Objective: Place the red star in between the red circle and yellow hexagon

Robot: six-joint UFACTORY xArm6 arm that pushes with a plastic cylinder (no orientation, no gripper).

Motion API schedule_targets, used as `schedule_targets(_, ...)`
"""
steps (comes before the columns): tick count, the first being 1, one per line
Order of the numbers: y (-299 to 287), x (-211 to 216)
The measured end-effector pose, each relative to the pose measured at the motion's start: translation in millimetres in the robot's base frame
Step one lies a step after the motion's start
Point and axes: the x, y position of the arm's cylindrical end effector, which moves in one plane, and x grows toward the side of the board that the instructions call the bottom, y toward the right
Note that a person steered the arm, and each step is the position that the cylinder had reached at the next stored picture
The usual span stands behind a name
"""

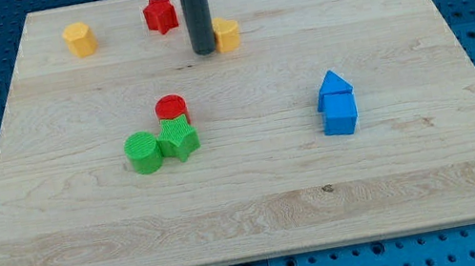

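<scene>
1. The dark rod is coming down from the view's top, and my tip (204, 53) is resting on the wooden board (261, 216) near its top edge.
2. There are no jaws on this arm, only the plain rod, so nothing is being gripped.
3. The tip is sitting just left of a yellow block (228, 33), touching it or very nearly so; its shape is partly hidden by the rod.
4. The red star (160, 14) is lying up and to the left of the tip, close to the board's top edge, apart from the rod.
5. The yellow hexagon (80, 38) is sitting further left, near the top left corner.
6. The red circle (171, 107) is lying around mid-board, pressed against a green star (179, 140) below it, with a green circle (143, 153) beside that on the left.
7. Two blue blocks are sitting together at the view's right: a blue triangular block (333, 87) above and a blue cube (340, 116) touching it below.
</scene>
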Motion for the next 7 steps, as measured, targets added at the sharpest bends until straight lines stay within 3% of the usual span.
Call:
schedule_targets(3, 5.7, -20.5)
schedule_targets(7, 86.7, -31.8)
